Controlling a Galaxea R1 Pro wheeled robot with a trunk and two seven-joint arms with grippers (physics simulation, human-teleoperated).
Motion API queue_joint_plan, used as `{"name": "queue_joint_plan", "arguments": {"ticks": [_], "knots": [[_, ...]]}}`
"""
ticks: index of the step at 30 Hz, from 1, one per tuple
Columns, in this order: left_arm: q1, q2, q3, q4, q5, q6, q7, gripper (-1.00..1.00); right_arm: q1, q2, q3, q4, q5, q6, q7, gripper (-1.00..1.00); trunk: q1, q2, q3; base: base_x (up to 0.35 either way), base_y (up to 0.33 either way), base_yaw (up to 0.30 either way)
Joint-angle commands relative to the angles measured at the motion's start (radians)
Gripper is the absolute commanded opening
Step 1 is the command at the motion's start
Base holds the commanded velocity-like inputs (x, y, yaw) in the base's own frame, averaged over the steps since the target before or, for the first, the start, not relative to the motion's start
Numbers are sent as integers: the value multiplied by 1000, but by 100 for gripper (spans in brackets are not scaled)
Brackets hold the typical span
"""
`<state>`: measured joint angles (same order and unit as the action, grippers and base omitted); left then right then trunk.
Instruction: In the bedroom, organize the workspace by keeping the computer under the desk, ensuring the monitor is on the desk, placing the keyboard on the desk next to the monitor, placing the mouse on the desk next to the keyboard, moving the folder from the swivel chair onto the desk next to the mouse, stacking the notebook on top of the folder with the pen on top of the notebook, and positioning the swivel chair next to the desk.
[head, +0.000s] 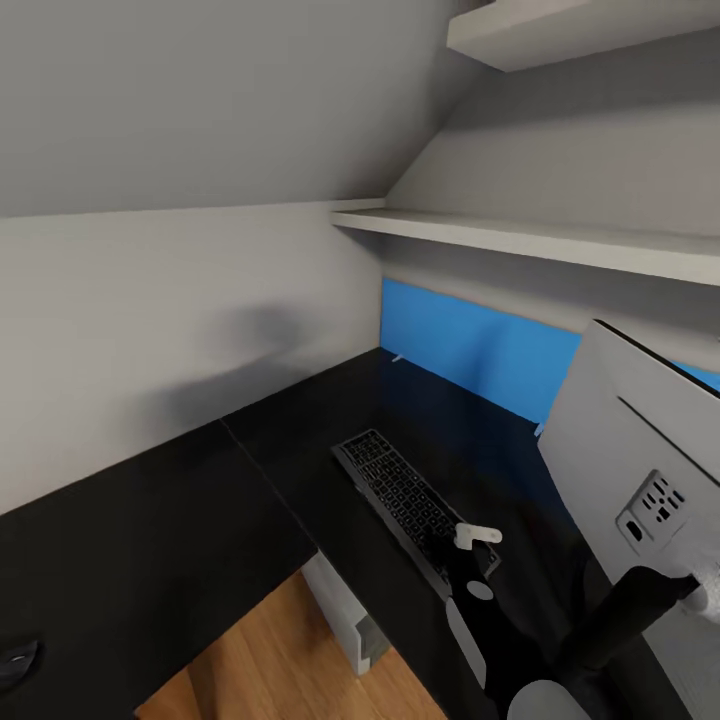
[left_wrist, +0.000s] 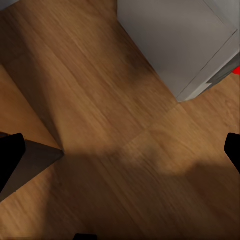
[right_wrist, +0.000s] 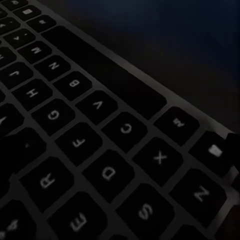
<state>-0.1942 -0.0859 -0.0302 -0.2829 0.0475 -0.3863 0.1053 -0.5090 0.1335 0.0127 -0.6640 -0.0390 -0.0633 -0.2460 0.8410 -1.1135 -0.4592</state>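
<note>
The keyboard (head: 400, 500) lies slantwise on the glossy black desk (head: 150, 530), in front of the blue back panel. Right of it stands the monitor (head: 640, 450), its light-grey back turned to me. My right gripper (head: 455, 560) hovers open just over the keyboard's near end. In the right wrist view the keys (right_wrist: 105, 130) are very close, with dark fingertips (right_wrist: 10, 155) at both sides. A small dark rounded thing, perhaps the mouse (head: 17, 655), sits at the desk's left edge. My left gripper (left_wrist: 120, 155) is open above the wooden floor, near a light-grey box that looks like the computer (left_wrist: 175, 45).
A white shelf (head: 540, 240) runs along the wall above the desk, with another higher up under the sloped ceiling. A white boxy part (head: 345, 620) stands under the desk edge on the wooden floor (head: 300, 670). My right arm (head: 620, 620) crosses in front of the monitor's stand.
</note>
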Motion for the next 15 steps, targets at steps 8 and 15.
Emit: {"name": "queue_joint_plan", "arguments": {"ticks": [8,15], "knots": [[-1,0,-4,1,5,-3,4,100,0,0,1,29,-12,-4,-4,100,0,0,-1,-7,0,0],[-1,0,-4,1,5,-3,4,100,0,0,1,29,-12,-4,-4,100,0,0,-1,-123,0,0]]}}
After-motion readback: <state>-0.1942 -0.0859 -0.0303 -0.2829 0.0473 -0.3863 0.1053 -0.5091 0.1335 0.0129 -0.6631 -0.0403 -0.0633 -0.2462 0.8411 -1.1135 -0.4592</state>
